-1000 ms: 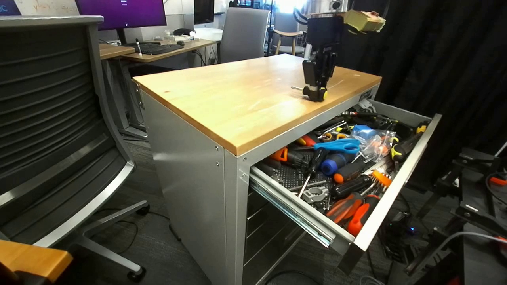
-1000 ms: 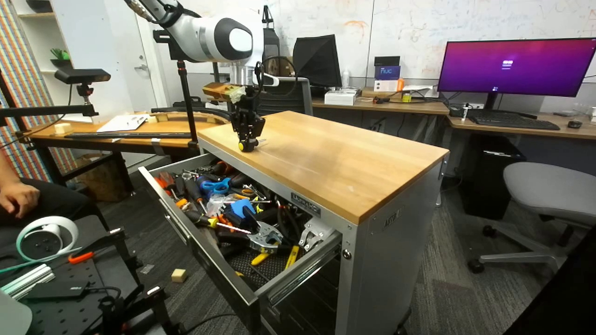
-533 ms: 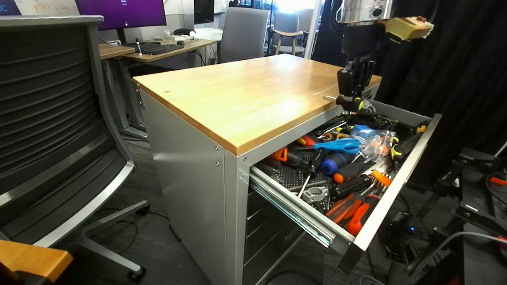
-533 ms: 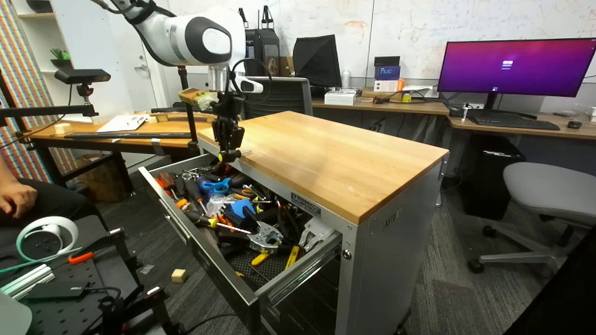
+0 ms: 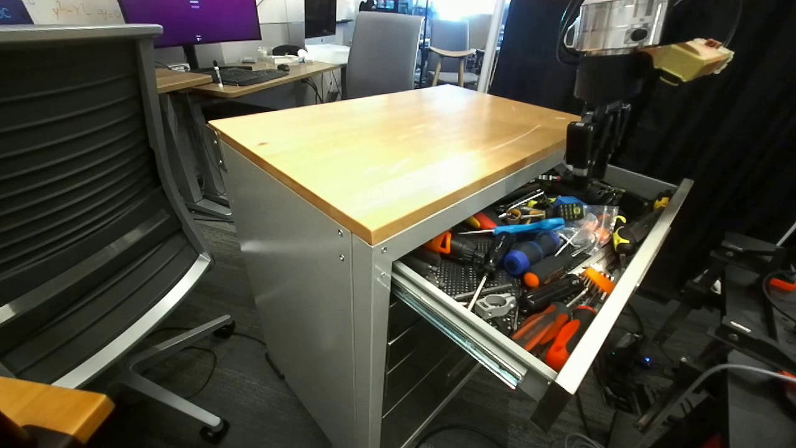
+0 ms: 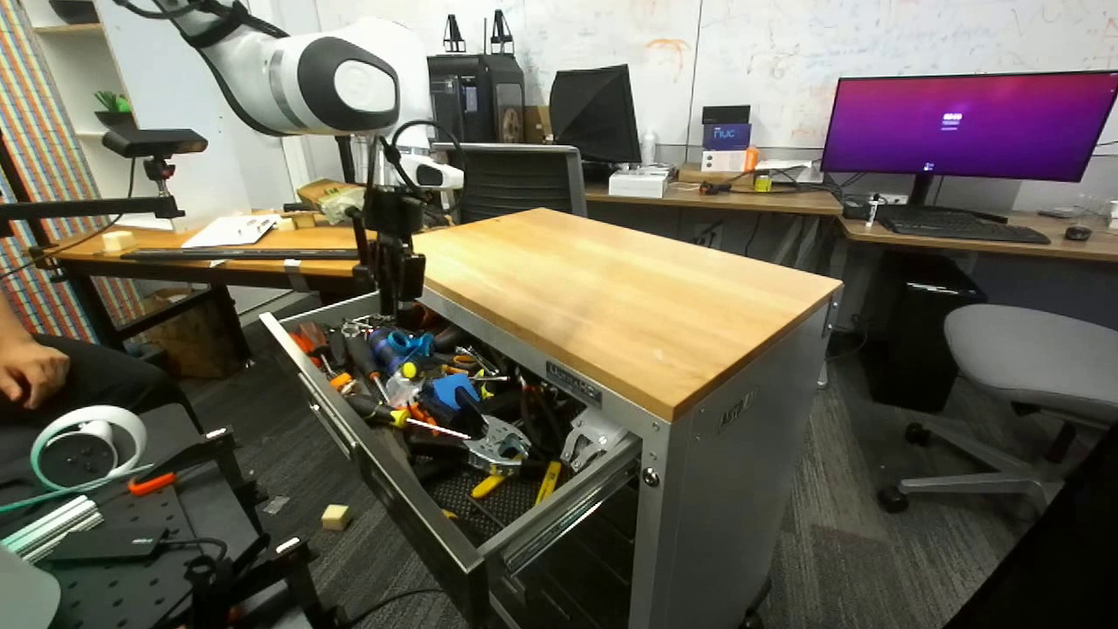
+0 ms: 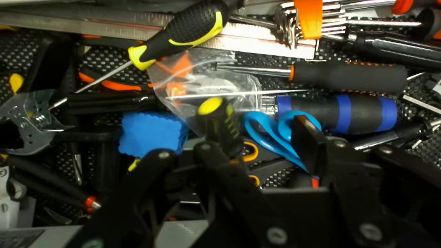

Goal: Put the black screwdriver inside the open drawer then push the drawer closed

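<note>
The black screwdriver, dark with yellow marks, shows blurred below my gripper in the drawer area, apart from the fingers, in both exterior views [image 5: 571, 212] [image 6: 409, 370]. I cannot tell whether it rests on the tools or is still dropping. In the wrist view the screwdriver [image 7: 217, 122] overlaps the left finger, its round yellow end up. My gripper [image 7: 270, 144] is open, with a wide gap between the fingers. It hangs over the back part of the drawer in both exterior views [image 5: 586, 176] [image 6: 389, 301]. The grey drawer [image 5: 624, 286] [image 6: 407, 479] is pulled far out.
The drawer holds many tools: blue scissors [image 7: 272, 134], a blue-black handle [image 7: 337, 113], a yellow-black screwdriver [image 7: 186, 31], a clear bag [image 7: 220, 82] and a blue block [image 7: 150, 134]. The wooden top [image 5: 398, 149] [image 6: 611, 297] edges the drawer. A person's hand [image 6: 35, 371] shows at the far left.
My gripper has moved from over the wooden top to over the drawer with the screwdriver. It has opened and let go, and the screwdriver has dropped below the fingers. The drawer has not moved.
</note>
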Tool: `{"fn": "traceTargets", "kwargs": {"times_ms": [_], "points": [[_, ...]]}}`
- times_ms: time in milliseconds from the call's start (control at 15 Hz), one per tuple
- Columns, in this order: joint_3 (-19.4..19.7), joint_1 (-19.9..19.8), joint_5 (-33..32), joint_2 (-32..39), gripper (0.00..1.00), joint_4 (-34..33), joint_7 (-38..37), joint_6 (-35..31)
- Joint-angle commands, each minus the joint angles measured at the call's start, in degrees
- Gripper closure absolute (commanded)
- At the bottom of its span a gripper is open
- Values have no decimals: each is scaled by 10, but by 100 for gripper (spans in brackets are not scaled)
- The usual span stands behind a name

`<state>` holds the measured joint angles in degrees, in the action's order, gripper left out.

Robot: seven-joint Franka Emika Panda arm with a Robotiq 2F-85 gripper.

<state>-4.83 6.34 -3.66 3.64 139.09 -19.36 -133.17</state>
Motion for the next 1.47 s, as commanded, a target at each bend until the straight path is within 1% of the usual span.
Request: {"fn": "traceTargets", "kwargs": {"times_ms": [0, 67, 133, 400, 733, 800, 867, 1133, 1333, 1400], "points": [[-1, -3, 21, -36, 11, 32, 11, -9], [0, -6, 38, -43, 5, 40, 23, -3], [3, -9, 49, -53, 0, 56, 24, 7], [12, -21, 82, -72, 0, 116, 22, 25], [27, -41, 88, -60, 0, 172, 24, 23], [30, -44, 88, -61, 25, 180, 30, 24], [32, -47, 85, -61, 26, 186, 33, 25], [31, -49, 72, -33, 58, 179, 28, -8], [22, -39, 58, -2, 82, 157, 24, -52], [20, -36, 50, 7, 89, 151, 21, -67]]}}
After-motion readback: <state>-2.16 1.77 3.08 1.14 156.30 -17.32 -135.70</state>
